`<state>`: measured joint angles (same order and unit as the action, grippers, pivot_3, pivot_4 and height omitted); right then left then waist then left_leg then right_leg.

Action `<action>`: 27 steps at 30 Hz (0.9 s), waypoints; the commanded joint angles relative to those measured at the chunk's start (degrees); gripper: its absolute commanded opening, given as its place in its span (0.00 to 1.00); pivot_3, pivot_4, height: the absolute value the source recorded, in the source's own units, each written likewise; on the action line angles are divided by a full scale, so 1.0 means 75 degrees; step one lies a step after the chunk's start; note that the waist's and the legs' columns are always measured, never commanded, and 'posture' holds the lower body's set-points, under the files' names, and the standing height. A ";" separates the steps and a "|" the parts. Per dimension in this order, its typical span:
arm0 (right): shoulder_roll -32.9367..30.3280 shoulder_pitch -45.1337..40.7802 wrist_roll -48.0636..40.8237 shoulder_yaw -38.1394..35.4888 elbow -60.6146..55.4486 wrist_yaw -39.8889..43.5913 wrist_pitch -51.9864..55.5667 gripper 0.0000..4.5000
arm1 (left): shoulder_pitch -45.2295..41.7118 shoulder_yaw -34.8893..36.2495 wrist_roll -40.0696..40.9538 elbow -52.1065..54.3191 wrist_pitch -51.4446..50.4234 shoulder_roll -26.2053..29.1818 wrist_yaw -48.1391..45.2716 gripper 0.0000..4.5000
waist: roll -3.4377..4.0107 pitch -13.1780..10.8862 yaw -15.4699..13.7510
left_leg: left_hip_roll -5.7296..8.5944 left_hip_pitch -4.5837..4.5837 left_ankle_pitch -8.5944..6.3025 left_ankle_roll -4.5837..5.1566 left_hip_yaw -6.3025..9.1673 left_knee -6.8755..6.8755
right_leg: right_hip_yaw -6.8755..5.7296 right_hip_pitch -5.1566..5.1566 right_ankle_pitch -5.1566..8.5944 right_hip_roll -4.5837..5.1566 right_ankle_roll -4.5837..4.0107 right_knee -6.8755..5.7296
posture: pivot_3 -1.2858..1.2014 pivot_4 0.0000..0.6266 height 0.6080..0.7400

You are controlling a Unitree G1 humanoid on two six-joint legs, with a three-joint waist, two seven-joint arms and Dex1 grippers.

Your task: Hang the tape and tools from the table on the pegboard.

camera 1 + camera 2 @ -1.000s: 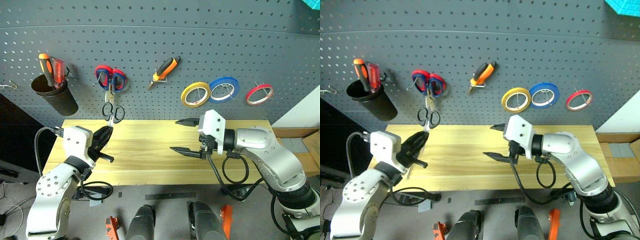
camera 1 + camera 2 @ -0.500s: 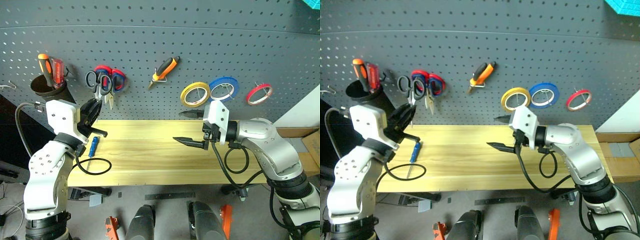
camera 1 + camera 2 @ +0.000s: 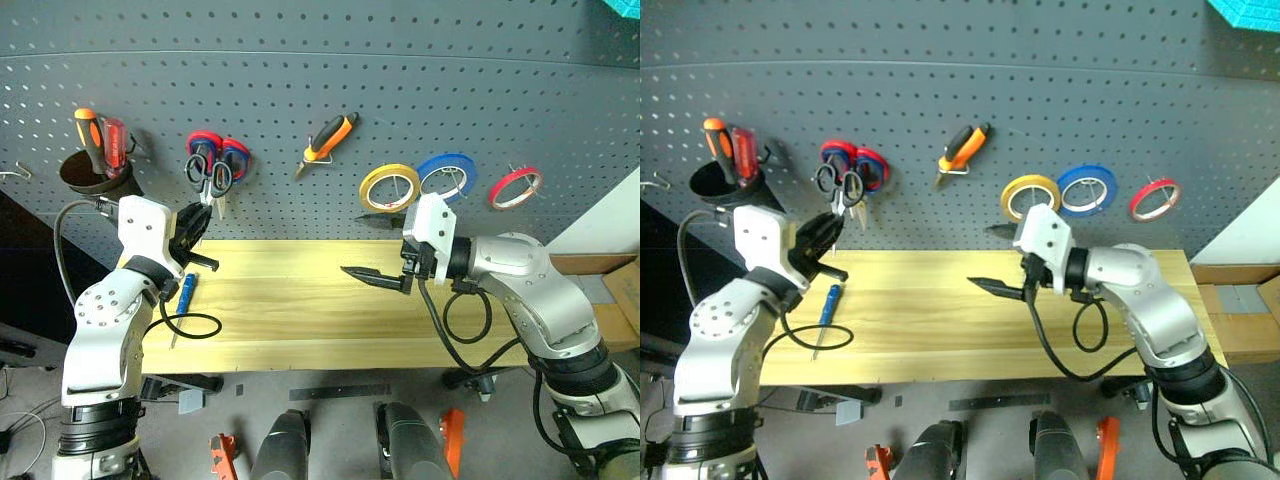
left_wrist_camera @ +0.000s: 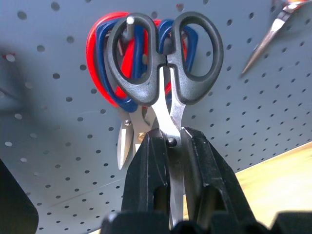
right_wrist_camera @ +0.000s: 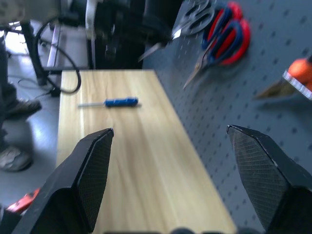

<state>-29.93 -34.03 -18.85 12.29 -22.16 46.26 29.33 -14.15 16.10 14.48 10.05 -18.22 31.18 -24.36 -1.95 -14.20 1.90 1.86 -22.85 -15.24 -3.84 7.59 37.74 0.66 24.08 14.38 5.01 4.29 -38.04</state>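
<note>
Since one second ago the left gripper (image 4: 168, 146) rose from the table (image 3: 300, 310) to the pegboard (image 3: 400, 90), its jaws pinching the black-handled scissors (image 4: 163, 63) by the blades, handles over the red-and-blue scissors (image 3: 222, 152). On the table lies the blue-handled screwdriver (image 3: 183, 298). Farther right hang the pliers (image 3: 328, 140) and yellow tape (image 3: 389, 187). At the right, the right gripper (image 3: 372, 250) has its jaws wide and empty. No writing can be read

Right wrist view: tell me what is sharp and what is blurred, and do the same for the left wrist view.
Right wrist view: the two fingers are sharp; the blue screwdriver, the table and the scissors on the pegboard are soft. Left wrist view: the black scissors and the left gripper shut on their blades are crisp; a blade at the upper corner is blurred.
</note>
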 commanded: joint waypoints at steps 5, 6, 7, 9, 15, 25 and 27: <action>0.0149 -0.0209 -0.0043 -0.0230 -0.0486 -0.0418 0.0132 0.85 | 0.0116 -0.0038 -0.0021 -0.0045 0.0207 -0.0093 -0.0015 0.57 | 0.0000 0.0000 0.0006 | 0.0000 -0.0004 0.0000 -0.0001 0.0001 0.0000 | -0.0001 0.0002 0.0000 0.0001 0.0000 0.0004 | 0.49 0.32 1.00; 0.0144 -0.0194 -0.0057 -0.0211 -0.0519 -0.0431 0.0160 0.85 | 0.0165 -0.0022 -0.0085 -0.0075 0.0188 -0.0118 0.0079 0.65 | 0.0000 0.0000 0.0006 | 0.0000 -0.0004 0.0000 -0.0001 0.0001 0.0000 | -0.0001 0.0002 0.0000 0.0001 0.0000 0.0003 | 0.49 0.32 1.00; 0.0136 -0.0175 -0.0072 -0.0198 -0.0552 -0.0439 0.0194 0.85 | 0.0221 0.0007 -0.0108 -0.0088 0.0130 -0.0148 0.0159 0.73 | 0.0000 0.0000 0.0004 | 0.0000 -0.0003 0.0000 0.0000 0.0000 0.0000 | 0.0000 0.0002 0.0000 0.0002 0.0000 0.0003 | 0.49 0.32 1.00; 0.0141 -0.0151 -0.0088 -0.0165 -0.0587 -0.0467 0.0292 0.85 | 0.0408 0.0060 -0.0110 -0.0146 -0.0132 -0.0194 0.0290 0.88 | 0.0000 0.0000 0.0015 | 0.0000 -0.0002 -0.0001 0.0001 0.0000 0.0000 | 0.0001 0.0002 0.0000 0.0002 0.0000 0.0002 | 0.49 0.32 1.00; 0.0451 0.0076 0.0043 0.0333 -0.0660 -0.1134 0.1496 0.85 | 0.0840 0.0084 -0.0293 -0.0773 -0.1292 0.0041 0.0605 1.00 | 0.0002 -0.0001 0.0059 | 0.0000 0.0002 -0.0002 0.0003 0.0001 -0.0001 | 0.0001 0.0002 0.0000 0.0000 -0.0001 -0.0006 | 0.50 0.35 1.00; 0.2308 0.0150 0.0487 0.1180 -0.0180 -0.3094 0.3765 0.85 | 0.0092 0.0603 -0.0341 -0.2877 -0.2171 0.0457 0.1237 1.00 | 0.0016 -0.0051 0.0140 | 0.0001 0.0002 -0.0003 0.0006 0.0011 0.0007 | -0.0001 0.0008 0.0000 -0.0004 -0.0001 -0.0023 | 0.50 0.49 1.00; 0.2481 0.0038 0.0511 0.1259 -0.0056 -0.3188 0.3901 0.85 | -0.0067 0.0669 -0.0251 -0.3241 -0.2400 0.0486 0.1231 1.00 | 0.0020 -0.0095 0.0140 | 0.0001 0.0001 -0.0005 0.0009 0.0010 0.0006 | 0.0001 0.0009 0.0000 -0.0004 -0.0001 -0.0020 | 0.51 0.51 1.00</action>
<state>-12.00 -32.44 -15.25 21.74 -21.87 23.13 57.97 -13.75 19.53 12.33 -13.18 -35.20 33.74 -15.42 -1.80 -14.91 2.95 1.86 -22.84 -15.28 -3.77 7.67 37.79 0.66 24.14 14.38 4.98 4.28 -38.19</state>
